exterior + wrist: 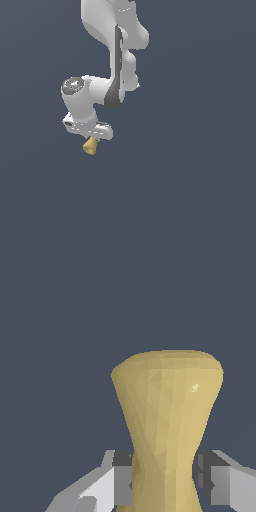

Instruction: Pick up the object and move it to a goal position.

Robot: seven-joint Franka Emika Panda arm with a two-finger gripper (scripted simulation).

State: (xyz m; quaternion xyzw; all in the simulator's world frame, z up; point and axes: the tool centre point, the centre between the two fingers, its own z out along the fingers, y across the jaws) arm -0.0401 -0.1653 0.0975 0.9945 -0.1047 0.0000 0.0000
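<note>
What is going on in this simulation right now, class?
A white Franka Panda arm is holding a small tan-yellow piece in its gripper. The wrist view shows the gripper's pads closed on the piece's narrow shaft, with the wider flared end pointing away from the hand. In the exterior view the piece hangs below the gripper against a plain dark background. No goal marker is visible.

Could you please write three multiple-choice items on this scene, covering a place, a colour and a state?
1. Where is the object?
A. under the gripper
B. beside the arm's base
C. above the wrist

2. What colour is the object?
A. red
B. pale tan-yellow
C. green

3. How do the jaws stand?
A. wide open, empty
B. out of view
C. closed on the object's narrow shaft

Answers: 1 A, it pokes out below the white gripper in the exterior view. 2 B, both views show it. 3 C, the wrist view shows pads against the shaft.
</note>
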